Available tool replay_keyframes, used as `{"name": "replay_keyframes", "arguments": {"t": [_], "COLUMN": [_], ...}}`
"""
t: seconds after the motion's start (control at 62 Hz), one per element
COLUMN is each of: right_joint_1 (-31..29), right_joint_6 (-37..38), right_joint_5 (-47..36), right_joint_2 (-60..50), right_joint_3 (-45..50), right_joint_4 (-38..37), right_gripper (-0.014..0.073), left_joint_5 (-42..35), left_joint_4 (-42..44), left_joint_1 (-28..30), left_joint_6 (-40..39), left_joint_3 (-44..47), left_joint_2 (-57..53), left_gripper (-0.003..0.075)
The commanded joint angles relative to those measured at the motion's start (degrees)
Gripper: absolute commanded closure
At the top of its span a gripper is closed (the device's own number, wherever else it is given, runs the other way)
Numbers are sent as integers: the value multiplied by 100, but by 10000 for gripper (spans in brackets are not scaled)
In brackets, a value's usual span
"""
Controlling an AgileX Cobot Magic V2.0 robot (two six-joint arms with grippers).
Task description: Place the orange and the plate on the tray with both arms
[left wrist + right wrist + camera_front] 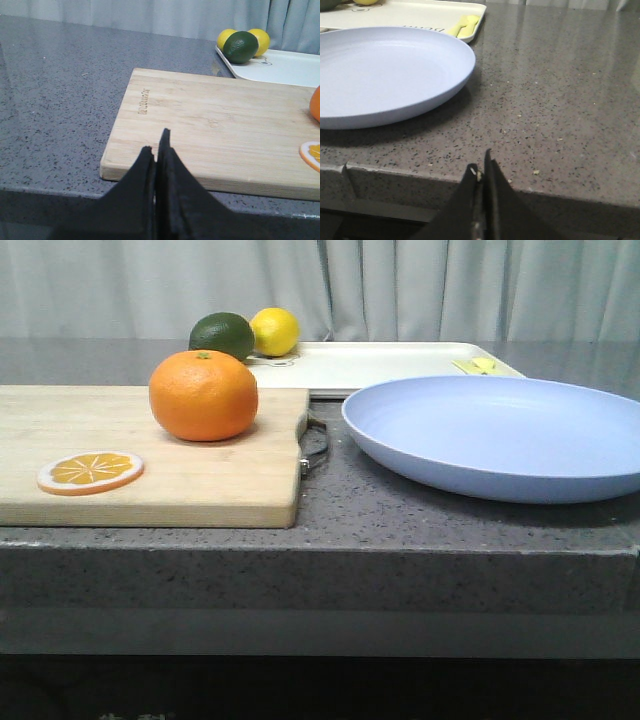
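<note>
The orange sits on a light wooden cutting board at the left; only its edge shows in the left wrist view. The pale blue plate lies on the counter at the right, also seen in the right wrist view. The cream-white tray lies behind them, and shows in the left wrist view and the right wrist view. My left gripper is shut and empty at the board's near edge. My right gripper is shut and empty at the counter's front edge, right of the plate. Neither gripper shows in the front view.
An orange slice lies on the board's front right. A dark green lime and a yellow lemon rest at the tray's left end; a second lemon shows behind. A small yellow item lies on the tray's right end.
</note>
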Motion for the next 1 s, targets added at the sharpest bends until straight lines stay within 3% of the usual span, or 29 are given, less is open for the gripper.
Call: {"name": "replay_keyframes", "arguments": {"t": [0.0,0.71,0.984], "right_joint_1": [-6,-6,-6], "right_joint_6": [-38,-38,-38], "right_joint_5": [-415,-439,-971], "right_joint_2": [-106,-106,-106], "right_joint_3": [-25,-25,-25], "right_joint_4": [-12,-12,-12], "right_gripper": [653,653,653], "left_joint_5": [-500,-500,-549], "left_joint_4": [-60,-60,-60], "left_joint_1": [3,3,3], "left_joint_6": [-45,-45,-45], "left_joint_3": [27,27,27], "left_joint_2": [-109,-109,-109], "left_gripper": [738,738,738]}}
